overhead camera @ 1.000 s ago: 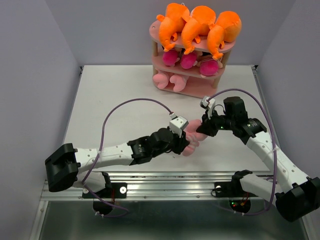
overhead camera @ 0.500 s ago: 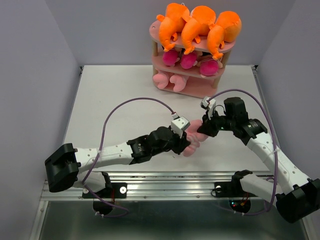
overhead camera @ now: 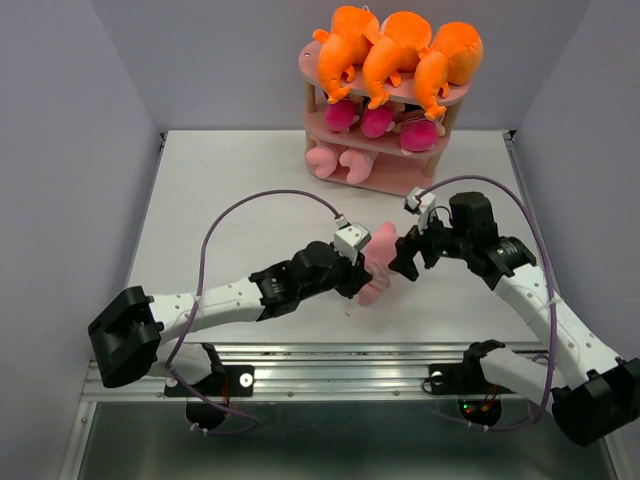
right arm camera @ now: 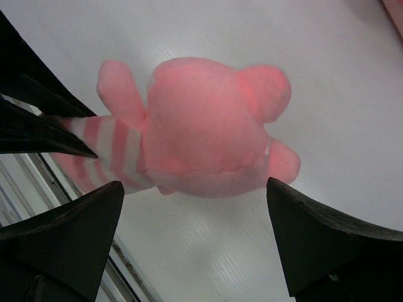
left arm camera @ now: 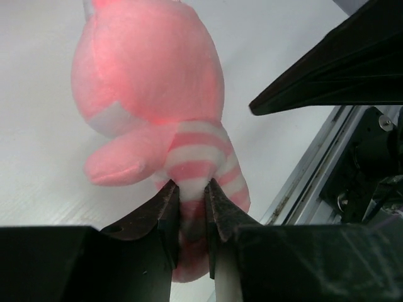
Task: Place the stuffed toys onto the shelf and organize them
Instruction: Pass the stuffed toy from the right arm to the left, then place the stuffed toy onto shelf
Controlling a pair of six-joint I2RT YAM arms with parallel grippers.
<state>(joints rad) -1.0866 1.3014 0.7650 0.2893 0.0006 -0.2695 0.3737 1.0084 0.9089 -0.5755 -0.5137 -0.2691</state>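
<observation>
A pink striped pig (overhead camera: 375,262) is held up over the middle of the table (overhead camera: 230,200), well apart from the shelf (overhead camera: 395,186). The left gripper (overhead camera: 360,270) is clamped on it. In the left wrist view the two fingers (left arm camera: 169,200) pinch the pink-and-white striped body just below the round head, with the pig (left arm camera: 151,94) pointing away from the camera. It hangs well above the table surface.

The right gripper (overhead camera: 405,258) faces the pig from the other side with its jaws spread wide. In the right wrist view its fingers (right arm camera: 69,239) stand at either side of the pig's (right arm camera: 208,126) head without touching it, and the dark tip of the left gripper (right arm camera: 44,135) shows at the striped body.

At the back of the table, the shelf carries three orange monsters (overhead camera: 395,45) lying side by side on its top tier. Magenta-striped dolls (overhead camera: 377,120) are on the middle tier, and two pale pink pigs (overhead camera: 340,160) are at the left end of the bottom tier. A purple cable (overhead camera: 270,200) loops above each arm.
</observation>
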